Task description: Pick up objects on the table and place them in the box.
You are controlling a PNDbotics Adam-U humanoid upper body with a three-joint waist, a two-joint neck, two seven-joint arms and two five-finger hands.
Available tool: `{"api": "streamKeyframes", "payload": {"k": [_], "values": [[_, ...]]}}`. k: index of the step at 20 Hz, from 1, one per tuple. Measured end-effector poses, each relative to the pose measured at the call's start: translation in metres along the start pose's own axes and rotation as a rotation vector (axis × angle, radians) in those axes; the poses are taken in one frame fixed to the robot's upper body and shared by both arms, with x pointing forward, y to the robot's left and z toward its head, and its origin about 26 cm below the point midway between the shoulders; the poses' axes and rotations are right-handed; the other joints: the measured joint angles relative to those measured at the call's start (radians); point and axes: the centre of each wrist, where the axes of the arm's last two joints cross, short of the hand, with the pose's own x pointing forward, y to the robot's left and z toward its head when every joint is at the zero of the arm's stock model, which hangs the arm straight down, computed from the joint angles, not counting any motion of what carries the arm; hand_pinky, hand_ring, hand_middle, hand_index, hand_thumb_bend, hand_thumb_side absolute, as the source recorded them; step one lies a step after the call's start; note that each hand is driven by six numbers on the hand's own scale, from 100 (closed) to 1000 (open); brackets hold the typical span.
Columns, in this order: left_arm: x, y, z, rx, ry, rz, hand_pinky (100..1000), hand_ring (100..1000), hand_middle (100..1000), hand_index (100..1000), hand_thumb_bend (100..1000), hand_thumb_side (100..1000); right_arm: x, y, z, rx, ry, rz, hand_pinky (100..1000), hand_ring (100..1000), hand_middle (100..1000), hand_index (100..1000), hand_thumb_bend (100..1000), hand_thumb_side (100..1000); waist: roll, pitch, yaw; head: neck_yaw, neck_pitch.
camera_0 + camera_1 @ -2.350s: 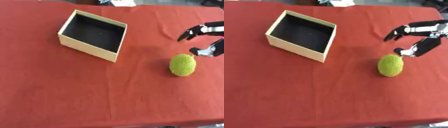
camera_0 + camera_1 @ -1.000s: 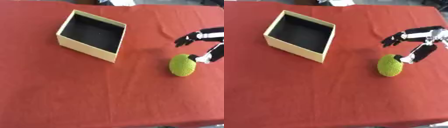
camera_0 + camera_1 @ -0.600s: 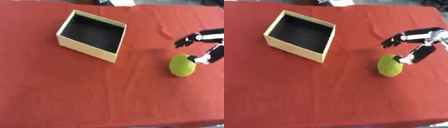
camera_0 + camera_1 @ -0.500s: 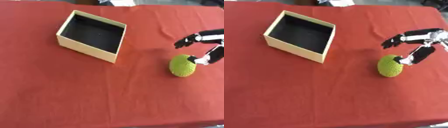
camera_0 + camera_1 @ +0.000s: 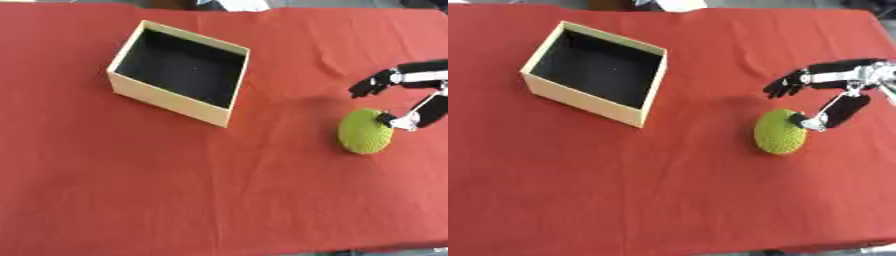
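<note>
A bumpy green ball-shaped object (image 5: 780,131) lies on the red tablecloth at the right. My right hand (image 5: 839,81) comes in from the right edge and hovers at the object's upper right side. It is open: its fingers (image 5: 785,86) stretch above the object and its thumb (image 5: 808,121) touches the object's right flank. A cream box (image 5: 597,71) with a black inside stands open and empty at the upper left. My left hand shows in neither view.
The red cloth (image 5: 623,190) covers the whole table. Its far edge (image 5: 262,9) runs along the top, where dark shapes lie behind it. The front edge (image 5: 833,247) shows at the bottom right.
My right hand has come down and leftward onto the green object, its thumb now against the object's side. The object and the box have stayed put.
</note>
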Motion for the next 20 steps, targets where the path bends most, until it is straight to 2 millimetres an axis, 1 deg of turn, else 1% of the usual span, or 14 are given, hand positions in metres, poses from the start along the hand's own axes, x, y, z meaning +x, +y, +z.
{"api": "streamKeyframes", "payload": {"k": [5, 7, 10, 13, 20], "values": [[-0.0005, -0.0011, 0.0010, 0.004, 0.001, 0.001, 562, 879, 885, 660, 154, 733, -0.0001, -0.0008, 0.0010, -0.009, -0.003, 0.002, 892, 907, 859, 996, 100, 100, 0.004, 0.002, -0.004, 0.004, -0.007], [-0.0005, -0.0011, 0.0011, 0.004, 0.001, -0.001, 562, 879, 886, 660, 154, 733, 0.0000, -0.0009, 0.0010, -0.016, -0.012, 0.000, 890, 902, 837, 970, 100, 100, 0.003, 0.002, -0.006, 0.005, -0.007], [-0.0005, -0.0010, 0.0012, 0.003, 0.001, -0.003, 562, 880, 886, 660, 153, 733, 0.0007, -0.0012, 0.0010, -0.032, -0.034, -0.006, 883, 888, 778, 924, 100, 100, 0.003, 0.002, -0.008, 0.005, -0.007], [-0.0005, -0.0010, 0.0013, 0.003, 0.002, -0.003, 562, 880, 886, 660, 152, 732, 0.0014, -0.0014, 0.0008, -0.045, -0.049, -0.003, 876, 880, 752, 902, 100, 100, 0.003, 0.002, -0.009, 0.005, -0.007], [-0.0005, -0.0010, 0.0013, 0.003, 0.002, -0.003, 562, 880, 887, 660, 152, 731, 0.0022, 0.0012, -0.0027, -0.033, -0.057, -0.001, 879, 889, 758, 902, 100, 100, 0.003, 0.002, -0.006, 0.006, -0.007]]}}
